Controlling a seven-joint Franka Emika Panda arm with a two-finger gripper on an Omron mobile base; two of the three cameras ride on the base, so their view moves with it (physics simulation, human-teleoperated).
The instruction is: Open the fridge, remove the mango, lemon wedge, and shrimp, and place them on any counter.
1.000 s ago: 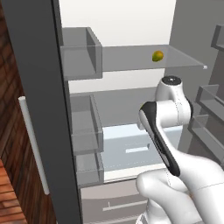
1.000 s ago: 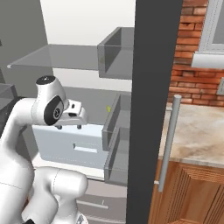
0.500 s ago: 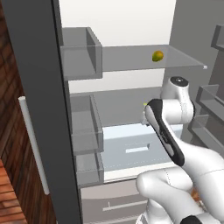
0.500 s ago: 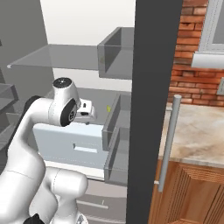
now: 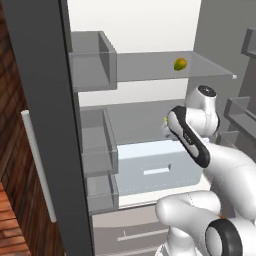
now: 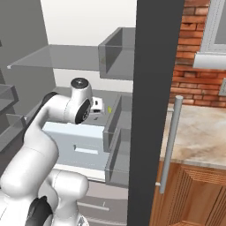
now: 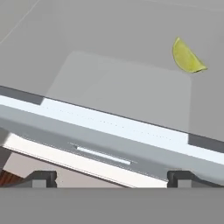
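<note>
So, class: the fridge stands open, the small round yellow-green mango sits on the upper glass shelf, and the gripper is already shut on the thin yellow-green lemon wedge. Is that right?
Not quite. The gripper is open and holds nothing: in the hand view the thin yellow-green lemon wedge lies apart on the grey shelf, well ahead of the fingertips. The rest stands: the pale-grey fridge is open, and the round yellow-green mango sits on the upper glass shelf.

Arm deeper toward lemon wedge (image 7: 187, 57)

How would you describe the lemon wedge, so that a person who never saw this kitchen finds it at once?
Look inside the open fridge, at the grey middle shelf above the pale drawer. The lemon wedge lies alone there: a thin yellow-green sliver, unlike the round mango on the glass shelf above.
</note>
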